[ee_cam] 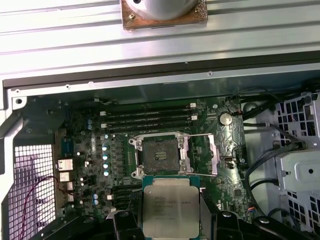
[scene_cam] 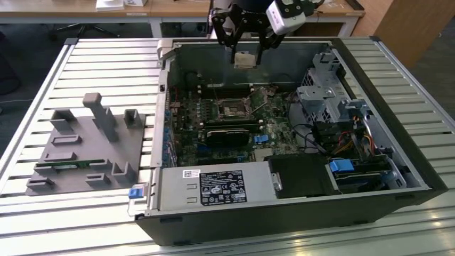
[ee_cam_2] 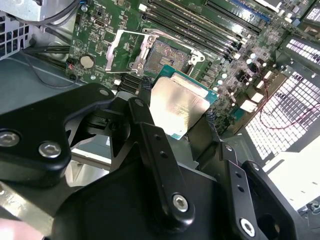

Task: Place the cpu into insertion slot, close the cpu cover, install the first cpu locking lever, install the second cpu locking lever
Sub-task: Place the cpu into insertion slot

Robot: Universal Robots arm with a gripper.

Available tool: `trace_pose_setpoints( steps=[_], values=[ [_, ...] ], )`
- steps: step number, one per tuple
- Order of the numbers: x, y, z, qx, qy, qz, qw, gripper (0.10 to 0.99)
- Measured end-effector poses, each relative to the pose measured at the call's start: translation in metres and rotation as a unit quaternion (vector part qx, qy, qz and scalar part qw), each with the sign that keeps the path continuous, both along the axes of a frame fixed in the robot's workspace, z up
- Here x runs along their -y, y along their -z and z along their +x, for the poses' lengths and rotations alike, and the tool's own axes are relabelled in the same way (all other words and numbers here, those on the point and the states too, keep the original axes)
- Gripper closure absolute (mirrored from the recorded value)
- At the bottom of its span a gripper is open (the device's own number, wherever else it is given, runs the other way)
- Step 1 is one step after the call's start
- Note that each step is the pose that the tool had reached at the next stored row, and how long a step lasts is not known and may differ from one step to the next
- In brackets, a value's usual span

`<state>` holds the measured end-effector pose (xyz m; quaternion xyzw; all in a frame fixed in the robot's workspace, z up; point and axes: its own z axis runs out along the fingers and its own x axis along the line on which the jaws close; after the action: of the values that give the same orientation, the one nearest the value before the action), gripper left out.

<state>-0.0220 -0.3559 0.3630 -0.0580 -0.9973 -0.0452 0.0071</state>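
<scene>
Above the open computer case [scene_cam: 284, 216], the cpu [ee_cam: 170, 207] is clamped by the gripper [ee_cam_2: 177, 102], clear of the motherboard [ee_cam: 80, 130]; the insertion slot [ee_cam: 160, 156] is seen bare, cpu cover [ee_cam_2: 112, 50] swung open beside it.

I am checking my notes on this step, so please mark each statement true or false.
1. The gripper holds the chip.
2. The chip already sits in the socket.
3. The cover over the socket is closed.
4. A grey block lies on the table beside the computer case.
1. The gripper holds the chip between its fingers. True.
2. The chip sits in the socket. False: the socket is empty, and the chip is in the gripper, apart from it.
3. The cover is closed. False: it is swung open beside the socket.
4. A grey block lies on the table, on the exterior view's left of the computer case. True.
</scene>
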Motion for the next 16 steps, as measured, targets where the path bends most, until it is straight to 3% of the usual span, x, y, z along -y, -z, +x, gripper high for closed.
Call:
trace_pose_setpoints(
  steps=[16],
  values=[
    [0.0, 0.0, -0.0001, 0.0, 0.007, 0.0, 1.0, 0.545]
  ],
)
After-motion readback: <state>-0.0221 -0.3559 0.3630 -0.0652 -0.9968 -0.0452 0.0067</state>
